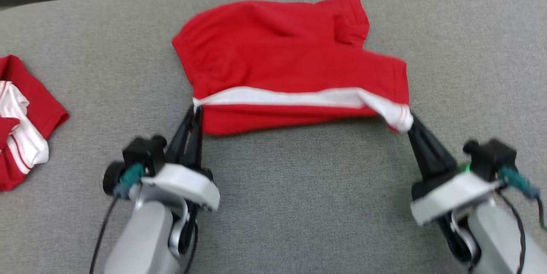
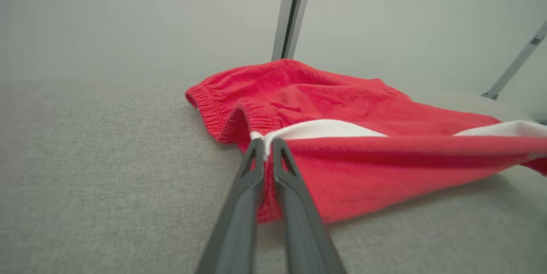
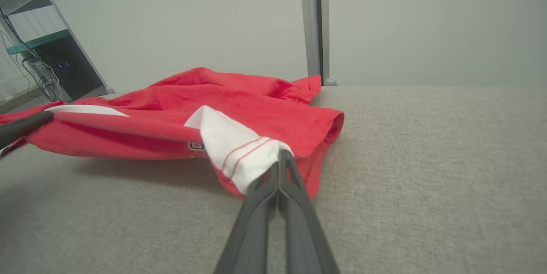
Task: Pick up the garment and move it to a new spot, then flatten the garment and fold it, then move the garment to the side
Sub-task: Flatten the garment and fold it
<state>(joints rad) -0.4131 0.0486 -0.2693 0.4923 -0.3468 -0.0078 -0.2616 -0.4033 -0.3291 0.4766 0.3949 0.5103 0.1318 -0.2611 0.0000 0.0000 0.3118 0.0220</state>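
The garment (image 1: 282, 60) is a pair of red shorts with a white side stripe, lying across the middle of the grey table. My left gripper (image 1: 196, 111) is shut on its near left corner by the elastic waistband (image 2: 233, 116). My right gripper (image 1: 409, 121) is shut on the near right corner, where a white hem (image 3: 239, 150) with red stitching is pinched. The near edge is lifted and stretched taut between the two grippers (image 2: 267, 143) (image 3: 282, 156); the far part rests on the table.
A second red and white garment (image 1: 23, 120) lies bunched at the table's left edge. The grey fabric tabletop (image 1: 307, 205) runs to a pale wall with a metal post (image 3: 316, 22). A shelf with equipment (image 3: 51, 60) stands beyond the table.
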